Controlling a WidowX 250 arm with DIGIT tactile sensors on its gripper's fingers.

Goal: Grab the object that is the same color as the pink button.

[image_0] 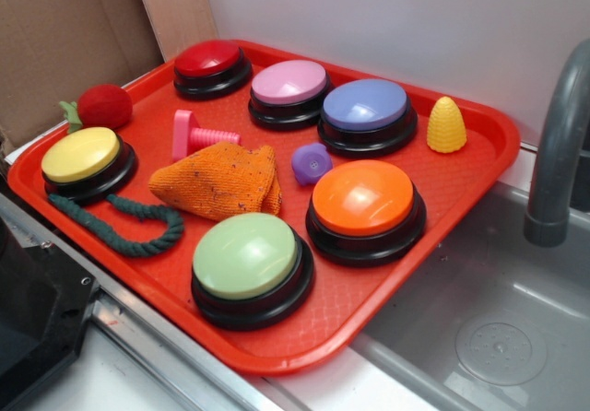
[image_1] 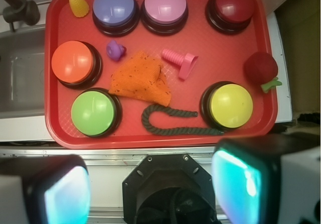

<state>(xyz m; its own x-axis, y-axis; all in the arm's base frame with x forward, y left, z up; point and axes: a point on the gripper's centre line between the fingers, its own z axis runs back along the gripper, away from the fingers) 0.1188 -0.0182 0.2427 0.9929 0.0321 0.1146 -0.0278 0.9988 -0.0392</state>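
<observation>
The red tray (image_0: pixel 479 167) is the biggest thing and it carries everything. It lies beside a steel sink (image_0: pixel 498 337), whose grey faucet (image_0: pixel 558 153) stands at the tray's far corner. On the tray stand six domed buttons on black bases. The pink button (image_0: pixel 289 83) is in the back row, between the red button (image_0: pixel 208 59) and the purple-blue button (image_0: pixel 365 106). The orange button (image_0: pixel 362 198), green button (image_0: pixel 245 256) and yellow button (image_0: pixel 80 155) stand nearer the front.

In the middle lies a crumpled orange cloth (image_0: pixel 219 181), with a dark green rope (image_0: pixel 120 225) curled at the front edge. The object (image_0: pixel 198 135), a bright pink toy bolt, lies on its side just behind the cloth, between the cloth and the red button, free of both. A red ball (image_0: pixel 103 105), a yellow cone (image_0: pixel 446 124) and a small purple knob (image_0: pixel 311 163) are the smaller pieces.

The gripper (image_1: pixel 150 189) hangs high above the tray's front edge, in the wrist view. Its fingers (image_1: pixel 235 181) are spread wide with nothing between them.

The step in hand seems to be the very first one, the approach. The next move probably calls for travelling over the bolt and descending with the jaws across its shaft, avoiding the cloth.
</observation>
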